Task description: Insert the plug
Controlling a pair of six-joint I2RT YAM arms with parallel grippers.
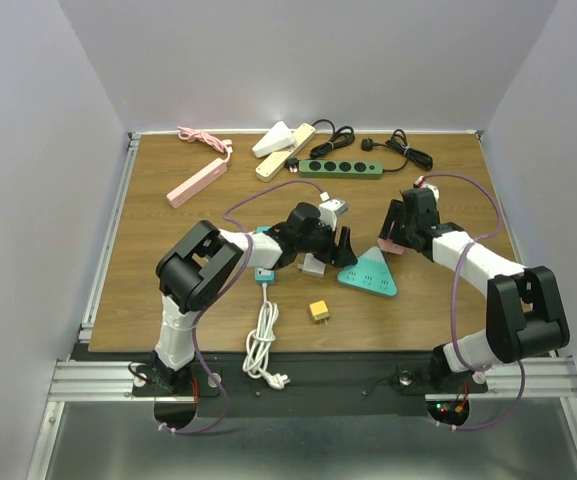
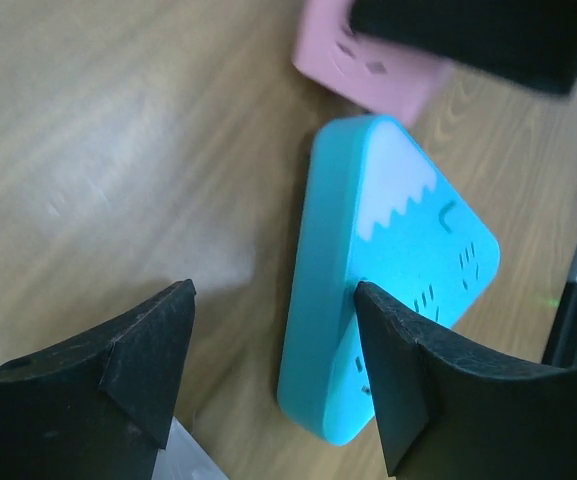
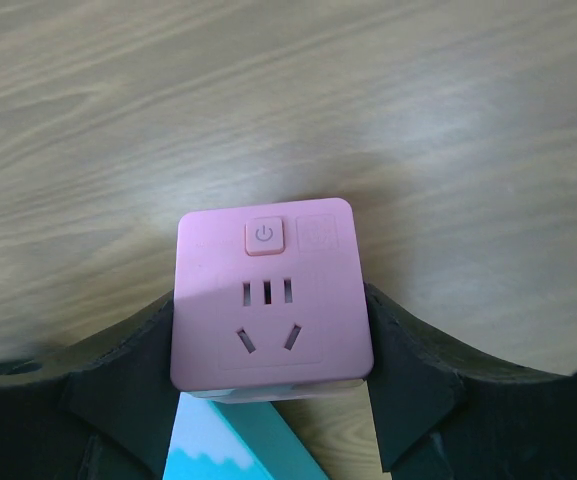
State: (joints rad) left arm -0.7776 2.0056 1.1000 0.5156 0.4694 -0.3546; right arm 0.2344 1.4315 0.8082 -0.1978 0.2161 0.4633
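Note:
A teal triangular power strip [image 1: 370,272] lies on the wooden table; it also shows in the left wrist view [image 2: 340,300] and at the bottom of the right wrist view [image 3: 238,452]. My right gripper [image 1: 400,232] is shut on a pink square socket adapter [image 3: 271,300] with a power button, held at the strip's far corner [image 2: 368,70]. My left gripper [image 2: 273,300] is open at the strip's left end [image 1: 346,248]. One of its fingers [image 2: 408,380] rests against the strip's top face, the other is over bare wood. The adapter's prongs are hidden.
A white plug block [image 1: 313,265], a yellow adapter [image 1: 319,311] and a coiled white cable [image 1: 263,340] lie near the left arm. At the back are a green strip [image 1: 340,168], black cords [image 1: 398,152], cream strips [image 1: 283,148] and a pink strip [image 1: 198,182].

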